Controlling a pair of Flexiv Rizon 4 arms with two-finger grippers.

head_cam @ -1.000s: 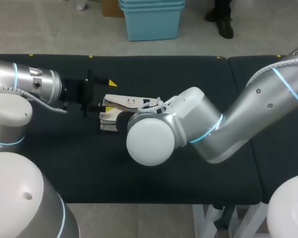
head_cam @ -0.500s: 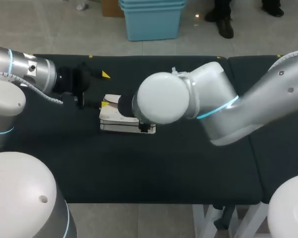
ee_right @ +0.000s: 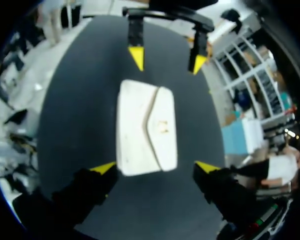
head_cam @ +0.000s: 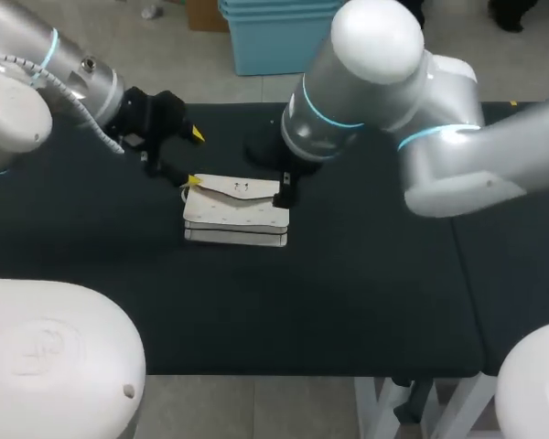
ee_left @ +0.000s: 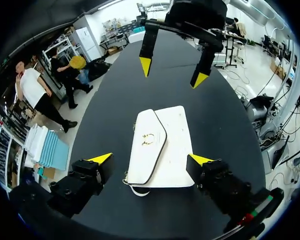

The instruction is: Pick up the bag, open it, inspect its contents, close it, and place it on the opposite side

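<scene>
The left arm (head_cam: 73, 69) and right arm (head_cam: 457, 165) are silver-white with cyan rings; the left pincer (ee_left: 150, 160) and right pincer (ee_right: 155, 167) are black, yellow-tipped.

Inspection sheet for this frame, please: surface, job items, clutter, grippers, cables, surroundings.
Surface: dark table, flat cover.
Job's things: white bag lies flat mid-table, flap shut.
Clutter: nothing seen.
Grippers: left gripper open at one end of the bag, right gripper open at the other end; neither grips it.
Cables: grey hose runs along the left arm.
Surroundings: nothing seen reaching over the table.
</scene>
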